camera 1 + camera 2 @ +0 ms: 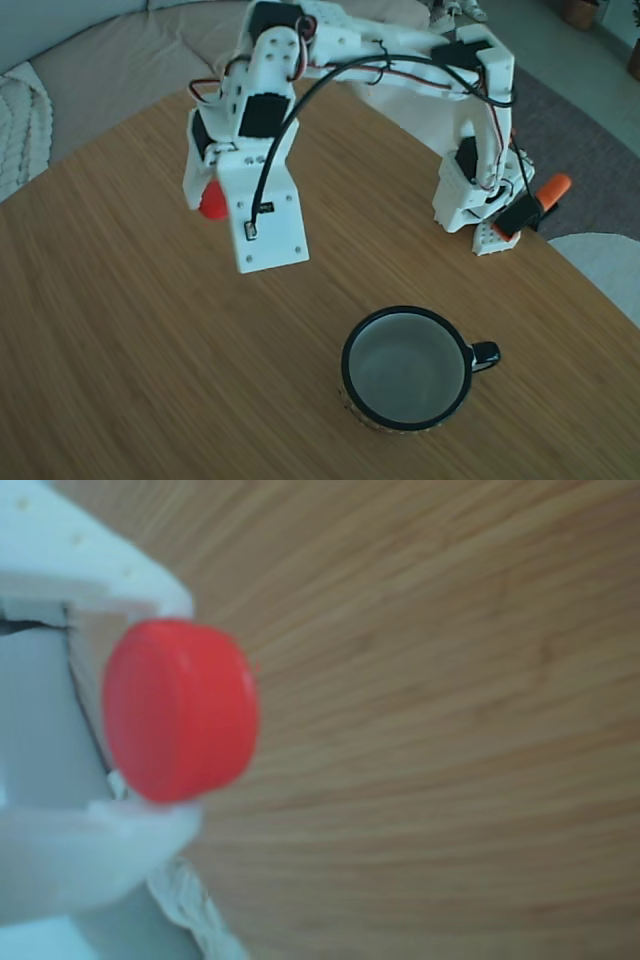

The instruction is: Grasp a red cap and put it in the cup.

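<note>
Wood table [120, 330] mostly bare; tool [150, 710] clamps red cap [180, 712] (raised), well apart from cup [407, 368].

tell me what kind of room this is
Probably a living room at home, not a lab: a round wooden table stands by a beige sofa, with a rug on the floor behind and an ordinary cup on the table.

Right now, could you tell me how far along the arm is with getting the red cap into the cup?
The grasp looks done: the end effector is shut on the red cap, pinched between the white fingers in the other view. In hand is the carry; the cap sits well left of the cup in the fixed view. Left: move over the cup, which looks empty, and release.
</note>
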Robot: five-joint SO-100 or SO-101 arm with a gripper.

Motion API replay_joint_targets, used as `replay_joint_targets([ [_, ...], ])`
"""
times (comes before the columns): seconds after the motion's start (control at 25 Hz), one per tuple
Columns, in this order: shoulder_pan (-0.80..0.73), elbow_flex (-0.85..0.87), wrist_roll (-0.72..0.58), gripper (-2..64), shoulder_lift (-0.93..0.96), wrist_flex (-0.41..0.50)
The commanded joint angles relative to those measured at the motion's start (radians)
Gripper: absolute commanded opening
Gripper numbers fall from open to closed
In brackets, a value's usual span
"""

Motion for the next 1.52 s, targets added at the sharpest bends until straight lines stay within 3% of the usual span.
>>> replay_joint_targets([
  [0.0,-0.018,-0.031,0.003,-0.4,0.158,0.029],
  [0.88,-0.313,0.034,0.069,-0.4,0.6,0.245],
  [1.48,-0.518,0.184,0.069,-0.4,0.732,0.245],
])
